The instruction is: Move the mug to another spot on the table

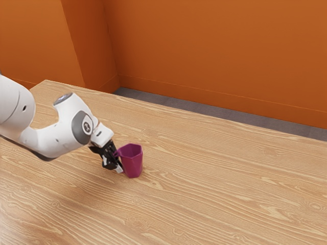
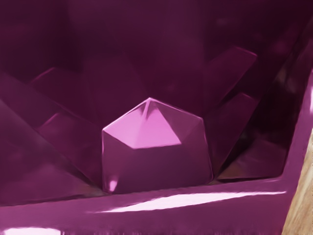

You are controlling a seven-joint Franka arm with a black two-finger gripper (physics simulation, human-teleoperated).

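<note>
- My gripper (image 1: 113,161) sits low over the bench (image 1: 219,173), pressed up against the purple mug (image 1: 132,161). The mug's wall hides the contact, so I cannot tell whether the gripper is open or clamped on the mug.
- The mug's side facing my gripper is covered by the gripper itself. I cannot make out a handle there or anywhere else on it.
- The exterior view shows the whole mug from outside. It is a faceted cup standing on the bench, just beyond my gripper on the side away from my arm.
- The wrist view looks from very close into the mug (image 2: 151,132). It shows dark angular inner walls, a bright faceted patch deep inside and a glossy rim band nearest my hand. The rest of the mug is cut off by the edges.
- A thin strip of wood-grain bench (image 2: 301,210) shows beside that rim.
- The mug is upright, with its long axis vertical, its mouth pointing up and its base flat on the bench.
</note>
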